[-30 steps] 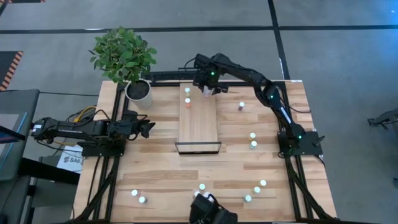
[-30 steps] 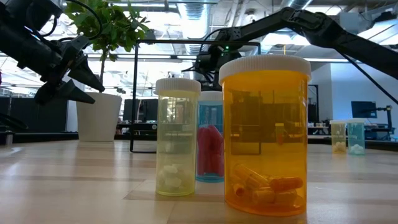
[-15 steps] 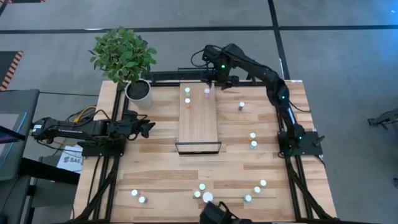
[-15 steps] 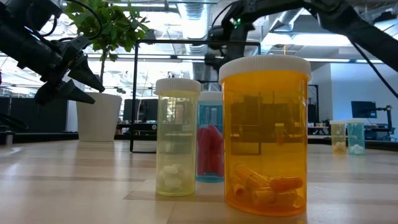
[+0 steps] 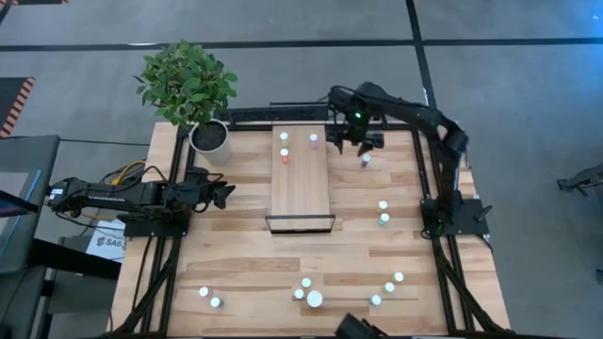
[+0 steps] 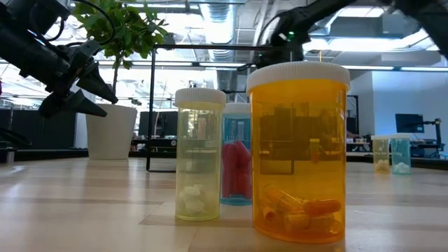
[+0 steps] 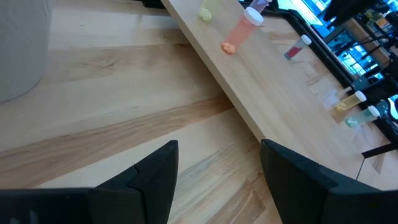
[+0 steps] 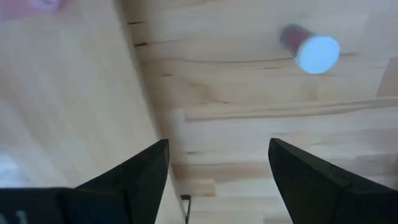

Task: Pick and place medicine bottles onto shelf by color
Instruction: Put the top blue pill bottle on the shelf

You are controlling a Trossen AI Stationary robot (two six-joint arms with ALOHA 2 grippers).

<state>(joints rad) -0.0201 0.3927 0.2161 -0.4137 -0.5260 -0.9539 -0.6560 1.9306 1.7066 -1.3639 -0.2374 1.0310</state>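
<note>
The shelf [image 5: 300, 184] lies mid-table with three medicine bottles standing on its far end: a yellow-green one [image 5: 284, 137], an orange one [image 5: 283, 153] and a pink one [image 5: 314, 139]. My right gripper [image 5: 351, 145] hangs open and pointing down over the table, just right of the shelf's far end. A reddish bottle [image 8: 310, 50] with a white cap stands close by on the table. My left gripper [image 5: 222, 193] waits open near the left edge, aimed at the shelf [image 7: 280, 99]. Several more bottles stand near the front edge, among them a big orange one [image 6: 297, 150].
A potted plant in a white pot [image 5: 209, 137] stands at the far left corner. Two bottles [image 5: 383, 212] stand on the right side and more are grouped at the front right [image 5: 388, 286] and front left [image 5: 209, 297]. The shelf's dark frame [image 5: 300, 224] faces the near side.
My right gripper has gone from over the shelf's far end toward the table's right edge, rising a little. The pink bottle it had been covering now stands free on the shelf. My left arm has kept still.
</note>
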